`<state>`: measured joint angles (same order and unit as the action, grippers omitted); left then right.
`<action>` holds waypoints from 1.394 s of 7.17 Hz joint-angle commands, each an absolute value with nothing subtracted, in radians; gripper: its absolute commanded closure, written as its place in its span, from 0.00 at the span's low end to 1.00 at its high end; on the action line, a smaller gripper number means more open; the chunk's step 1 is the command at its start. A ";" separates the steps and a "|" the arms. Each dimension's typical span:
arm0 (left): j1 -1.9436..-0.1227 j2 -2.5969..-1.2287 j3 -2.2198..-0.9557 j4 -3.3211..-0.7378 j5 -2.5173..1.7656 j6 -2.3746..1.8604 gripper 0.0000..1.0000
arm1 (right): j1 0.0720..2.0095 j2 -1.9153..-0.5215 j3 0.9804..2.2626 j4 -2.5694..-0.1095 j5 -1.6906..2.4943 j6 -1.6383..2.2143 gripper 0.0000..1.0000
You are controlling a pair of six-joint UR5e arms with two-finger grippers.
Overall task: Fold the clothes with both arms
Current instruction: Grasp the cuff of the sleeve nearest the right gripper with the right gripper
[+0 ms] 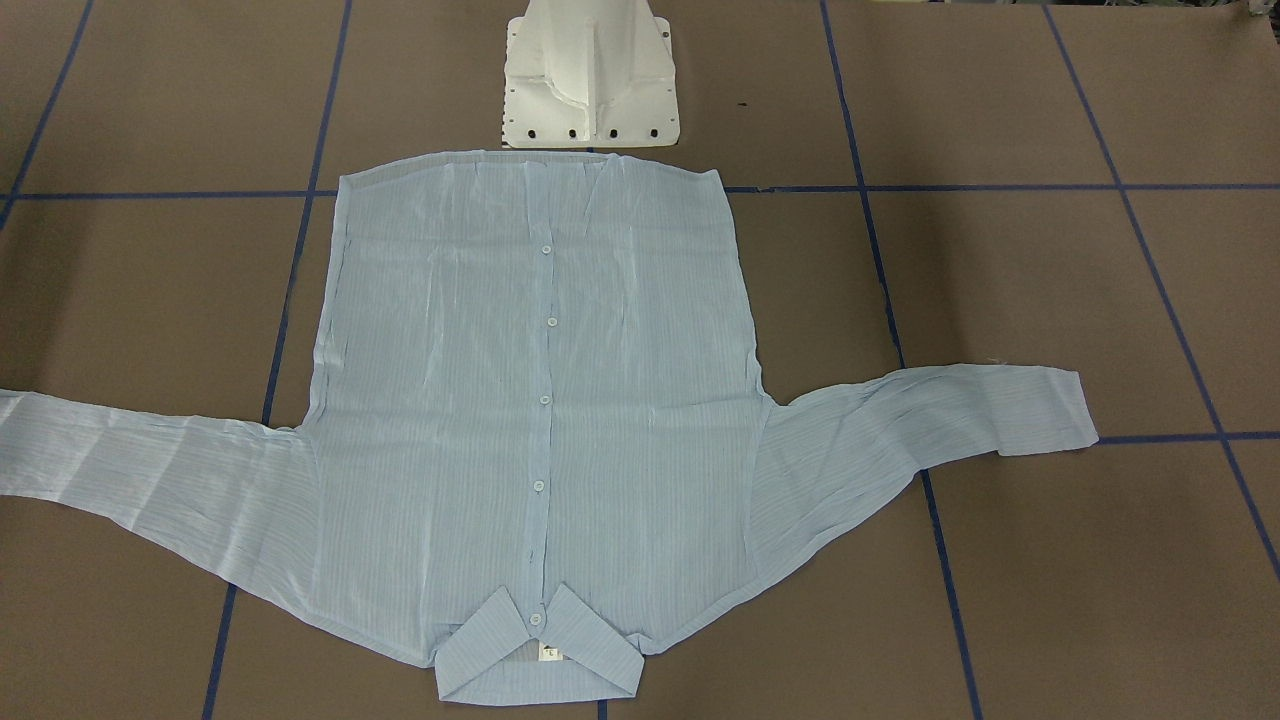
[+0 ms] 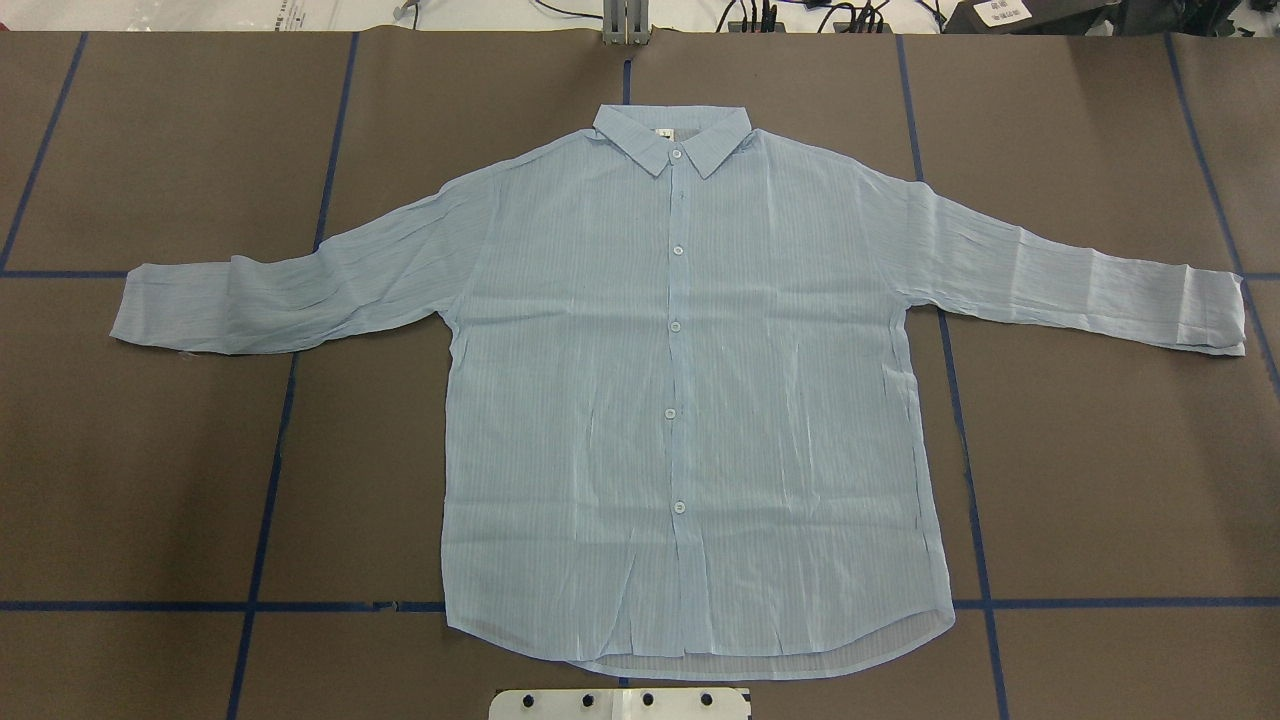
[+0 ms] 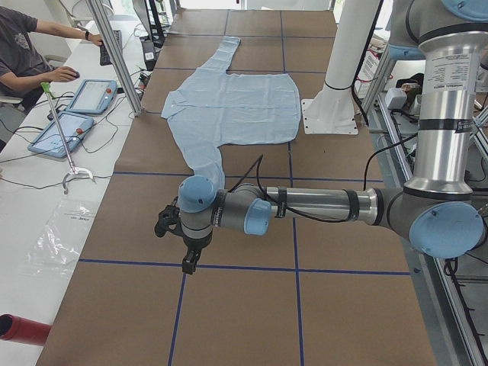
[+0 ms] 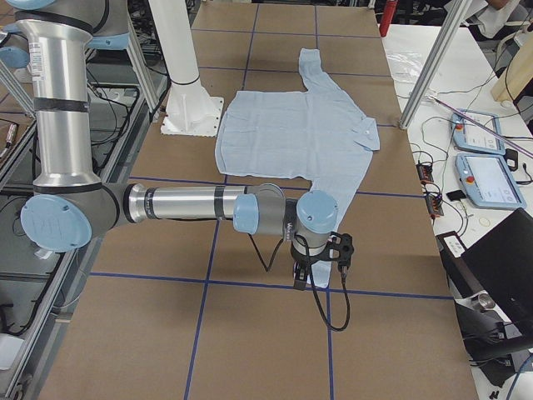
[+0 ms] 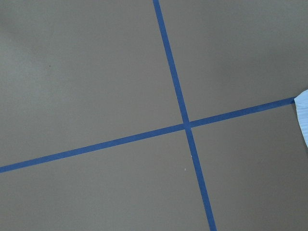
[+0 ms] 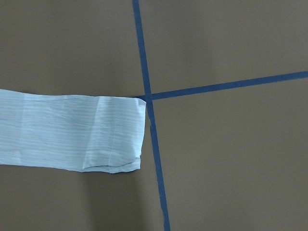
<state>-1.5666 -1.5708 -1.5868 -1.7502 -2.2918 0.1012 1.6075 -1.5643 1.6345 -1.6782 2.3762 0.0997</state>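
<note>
front-facing view: shirt (image 1: 540, 400) flat and buttoned, centre frame on the surface (image 1: 1000, 300); collar at bottom, sleeves spread sideways; base (image 1: 590, 80) at top. overhead view: collar at top. left view: left arm (image 3: 320, 204) low over the surface, left gripper (image 3: 189, 263) pointing down; its opening cannot be told. right view: right arm (image 4: 183, 202) and right gripper (image 4: 301, 279) likewise, opening not discernible. left wrist view: tape (image 5: 185, 126) cross, sleeve tip (image 5: 302, 113) at right edge. right wrist view: cuff (image 6: 115, 134) at left, touching tape.

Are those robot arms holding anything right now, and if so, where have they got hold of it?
No. The shirt lies flat on the table, untouched; the left arm and right arm hang past its sleeve ends, off the cloth.
</note>
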 commanded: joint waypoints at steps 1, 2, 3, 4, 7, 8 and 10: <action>-1.568 -1.571 -1.592 -1.750 -2.292 0.101 0.00 | 1.608 -1.560 1.640 -1.678 2.376 0.100 0.00; -1.568 -1.574 -1.594 -1.750 -2.293 0.101 0.00 | 1.608 -1.559 1.638 -1.678 2.376 0.100 0.00; -1.566 -1.578 -1.592 -1.750 -2.293 0.100 0.00 | 1.608 -1.559 1.640 -1.677 2.376 0.100 0.00; -1.568 -1.578 -1.595 -1.750 -2.293 0.100 0.00 | 1.608 -1.555 1.641 -1.677 2.378 0.100 0.00; -1.566 -1.611 -1.595 -1.752 -2.295 0.098 0.00 | 1.606 -1.548 1.631 -1.677 2.376 0.100 0.00; -1.553 -1.632 -1.589 -1.761 -2.295 0.100 0.00 | 1.602 -1.522 1.638 -1.677 2.384 0.103 0.00; -1.483 -1.632 -1.557 -1.813 -2.296 0.097 0.00 | 1.562 -1.506 1.628 -1.675 2.381 0.101 0.00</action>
<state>-1.5129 -1.6312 -1.5816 -1.7887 -2.2952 0.0982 1.5890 -1.5185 1.6360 -1.6763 2.3823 0.1008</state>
